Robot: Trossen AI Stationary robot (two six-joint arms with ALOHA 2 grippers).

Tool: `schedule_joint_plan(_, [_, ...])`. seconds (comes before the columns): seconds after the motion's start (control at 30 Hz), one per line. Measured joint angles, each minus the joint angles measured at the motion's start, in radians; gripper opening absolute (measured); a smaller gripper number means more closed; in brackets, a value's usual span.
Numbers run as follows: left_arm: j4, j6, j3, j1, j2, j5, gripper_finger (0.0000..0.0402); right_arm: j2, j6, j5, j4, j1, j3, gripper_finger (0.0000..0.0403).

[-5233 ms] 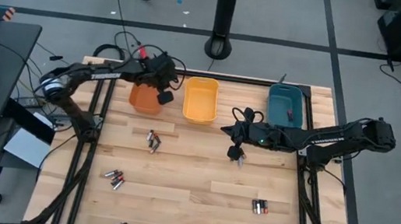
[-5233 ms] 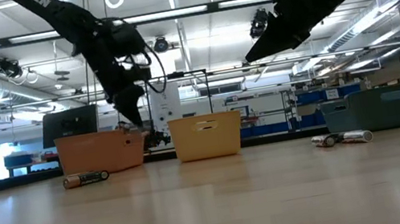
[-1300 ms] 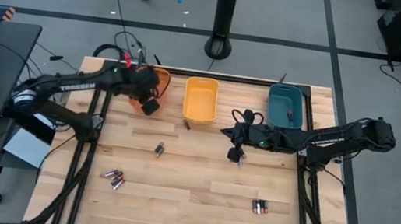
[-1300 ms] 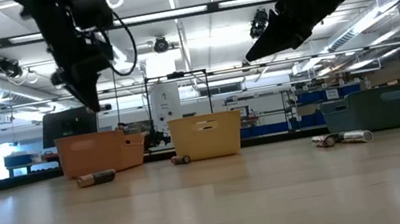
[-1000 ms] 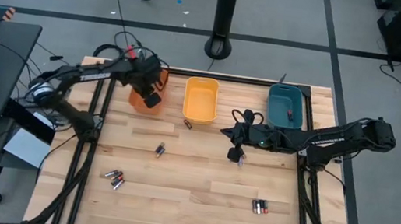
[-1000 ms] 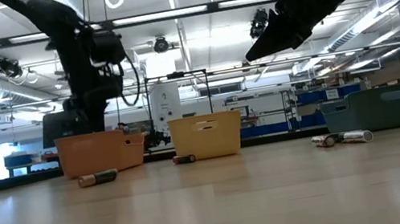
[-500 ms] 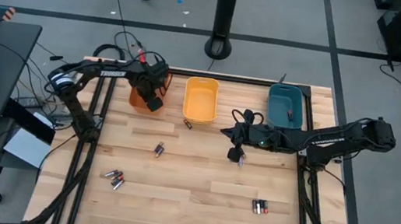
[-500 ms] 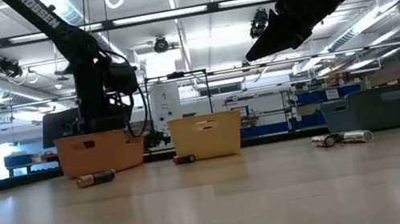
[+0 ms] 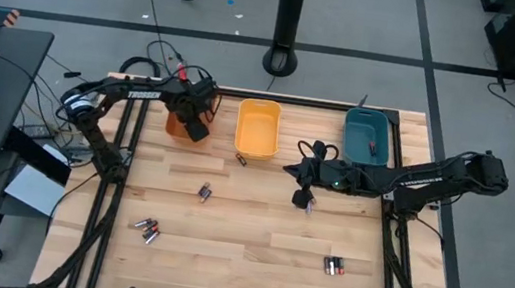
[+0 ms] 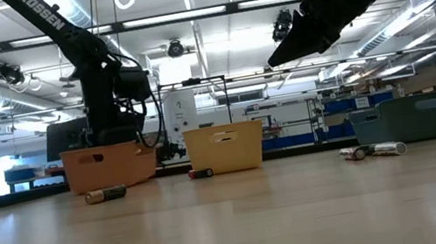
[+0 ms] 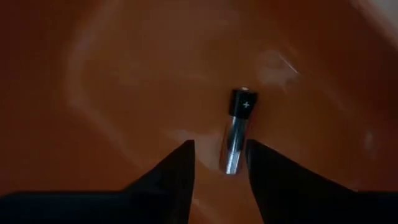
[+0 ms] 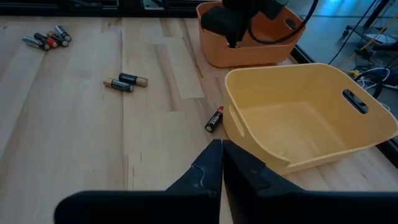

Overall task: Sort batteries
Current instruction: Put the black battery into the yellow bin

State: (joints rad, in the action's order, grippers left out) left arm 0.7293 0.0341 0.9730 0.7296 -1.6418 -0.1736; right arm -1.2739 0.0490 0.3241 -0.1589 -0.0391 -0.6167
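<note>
Batteries lie scattered across the wooden table you see from above. Your left gripper sits in the upper left of the high view, over the orange bin. In the left wrist view its two dark fingers stand spread, with nothing between them, and a silvery battery with a dark end lies on the orange floor just beyond their tips.

Your right gripper hangs right of centre in the high view, over bare wood. In the right wrist view its fingers are pressed together and pinch nothing.

The yellow bin stands at top centre of the high view, the teal bin to its right. A small red and black battery lies just below the yellow bin's lower left corner. A pair of batteries lies left of centre. A cluster of batteries lies at lower left. Another small group lies at lower right.

In the low view, a battery shows in front of the orange bin, another in front of the yellow bin, and silvery ones to the right, by the teal bin.
</note>
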Motion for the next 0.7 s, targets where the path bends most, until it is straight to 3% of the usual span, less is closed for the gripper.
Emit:
schedule_joint_plan(0.3, [0.035, 0.038, 0.054, -0.004, 0.114, -0.109, 0.0159, 0.0, 0.0, 0.0, 0.0, 0.0, 0.0, 0.002])
schedule_joint_plan(0.5, [0.088, 0.045, 0.098, -0.043, 0.268, -0.114, 0.0149, 0.0, 0.0, 0.0, 0.001, 0.0, 0.0, 0.0021])
schedule_joint_plan(0.7, [0.199, -0.054, 0.099, -0.17, 0.446, -0.058, 0.0116, 0.0, 0.004, 0.0, 0.003, 0.0, 0.0, 0.0015])
